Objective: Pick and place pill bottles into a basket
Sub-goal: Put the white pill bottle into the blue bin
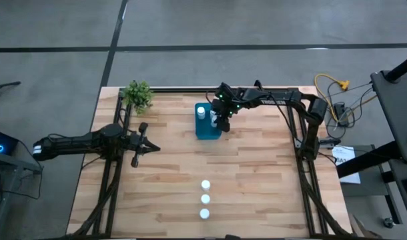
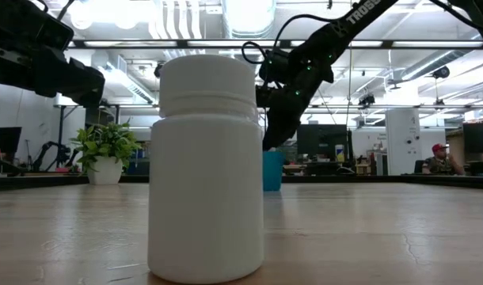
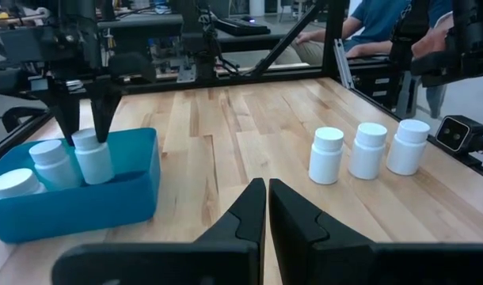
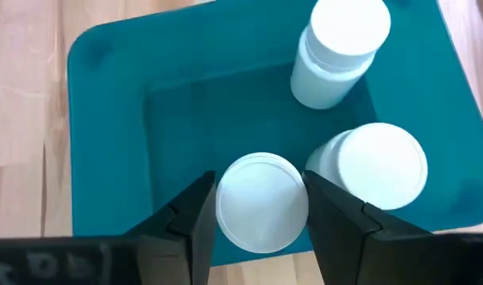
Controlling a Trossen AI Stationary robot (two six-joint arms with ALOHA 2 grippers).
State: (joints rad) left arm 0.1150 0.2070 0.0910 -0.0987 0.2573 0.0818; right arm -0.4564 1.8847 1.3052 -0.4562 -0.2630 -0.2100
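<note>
The teal basket [image 1: 208,124] stands on the table at the far middle. Three white pill bottles are upright in it: two loose ones [image 4: 340,51] [image 4: 380,166] and one [image 4: 261,204] between the fingers of my right gripper [image 4: 261,190], which reaches down into the basket [image 3: 107,198] and is shut on that bottle. Three more pill bottles [image 1: 205,185] [image 1: 205,199] [image 1: 204,213] stand in a row near the table's near edge; the closest fills the low view [image 2: 206,166]. My left gripper [image 1: 155,149] waits shut at the table's left. My right gripper pinches the bottle's cap [image 4: 226,207] between its two fingers [image 3: 67,119], one on each side. The fingers come from above, slanting down. The bottle stays upright inside the basket; the basket wall hides whether its base is on the floor.
A small green plant [image 1: 138,95] in a white pot stands at the table's far left corner. The black frame rails [image 1: 303,167] run along both table sides. People sit beyond the table in the left wrist view [image 3: 384,24]. Bare wood lies between basket and bottle row.
</note>
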